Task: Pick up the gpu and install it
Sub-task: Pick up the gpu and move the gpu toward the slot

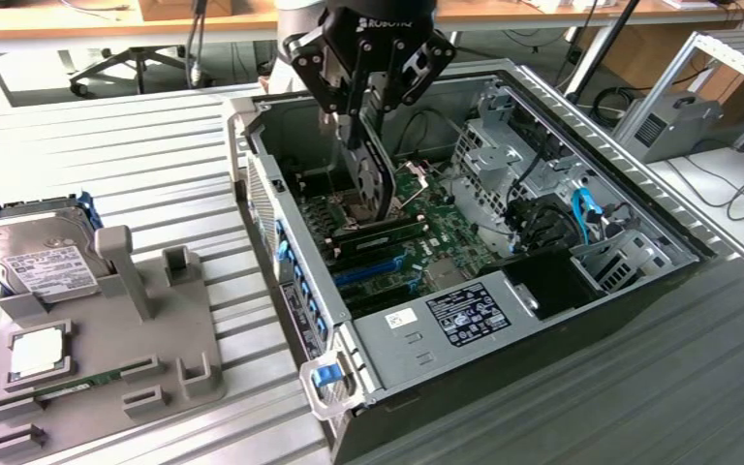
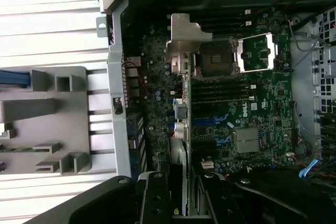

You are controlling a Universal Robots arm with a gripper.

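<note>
We grasp the gpu (image 1: pixel 375 179) in our claw (image 1: pixel 364 121), its long axis hanging straight below toward the motherboard (image 1: pixel 456 232).

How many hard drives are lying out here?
1. The hard drive sits on the grey holder at the exterior view's left, beside the open computer case; its bays may hide more.

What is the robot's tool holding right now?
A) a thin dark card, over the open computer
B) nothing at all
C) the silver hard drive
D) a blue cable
A: the tool is clamped on the gpu, a thin card hanging edge-on above the motherboard inside the open computer case.
</note>
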